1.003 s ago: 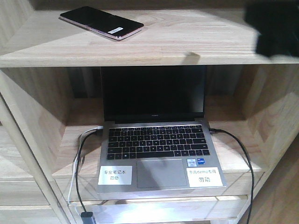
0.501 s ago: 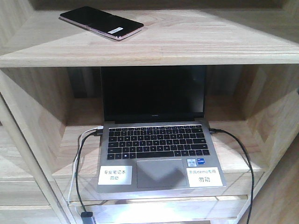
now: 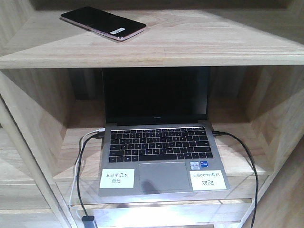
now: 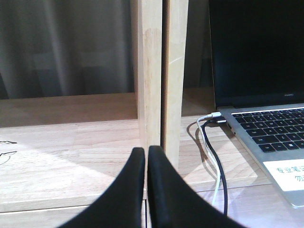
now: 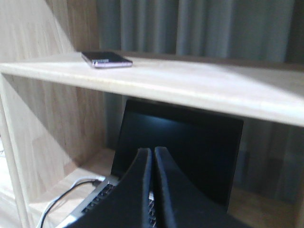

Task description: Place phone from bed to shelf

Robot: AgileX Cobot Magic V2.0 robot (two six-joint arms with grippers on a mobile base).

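Phone lay flat on top shelf, toward left end, sticker end pointing right, nothing touching it. Seen also from right wrist camera (small, edge-on, resting on the board). Below, in lower compartment: open laptop with dark screen, two white labels on palm rest. Black cable plugged at right side; black and white cables at left side, trailing down over front edge. Left gripper with fingers pressed together, holding nothing, aimed at upright wooden post left of laptop. Right gripper likewise closed up, empty, pointed at laptop screen under the shelf, well apart from phone. Neither gripper visible in front-facing view. Bed not in any view.
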